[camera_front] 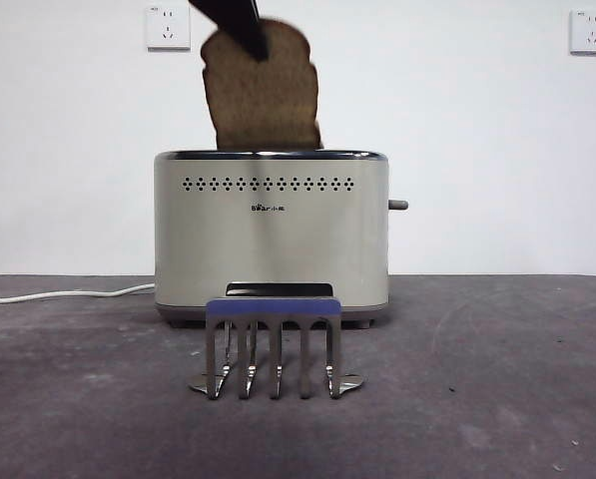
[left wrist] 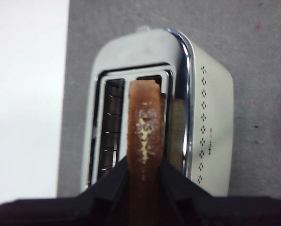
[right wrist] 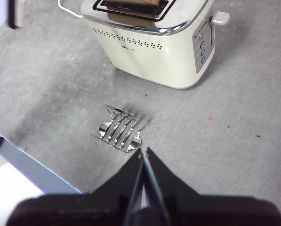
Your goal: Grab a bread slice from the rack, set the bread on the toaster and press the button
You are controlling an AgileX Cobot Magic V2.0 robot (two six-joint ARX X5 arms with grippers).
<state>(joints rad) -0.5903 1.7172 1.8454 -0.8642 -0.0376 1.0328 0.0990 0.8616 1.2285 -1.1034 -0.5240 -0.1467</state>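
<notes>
The slice of bread [camera_front: 261, 95] hangs upright above the toaster [camera_front: 271, 235], its lower edge down at the chrome top rim and its domed top at twelve o'clock from the toaster's body in the front view. The left claw [camera_front: 246, 28] comes in dark from the top edge of that view and is clamped on the slice's crust near its top. In the left wrist view the slice [left wrist: 145, 141] shows edge-on between the two black jaws of the left claw [left wrist: 144, 175], its brown crust facing the camera, and its far end sits over the toaster's [left wrist: 211, 117] slot nearer the dotted side; the other slot beside it shows bare wire guides. The rack [camera_front: 274, 346] stands on the grey tabletop [camera_front: 497, 399] at six o'clock from the toaster in the front view, just in front of it and not touching, with no slice between its prongs. The right claw [right wrist: 144, 157] hovers well apart from the toaster [right wrist: 159, 47], high above the tabletop and well away from the rack [right wrist: 120, 129], its jaws pressed together with nothing between them. A white cable [camera_front: 58, 294] runs off from the toaster toward nine o'clock.
</notes>
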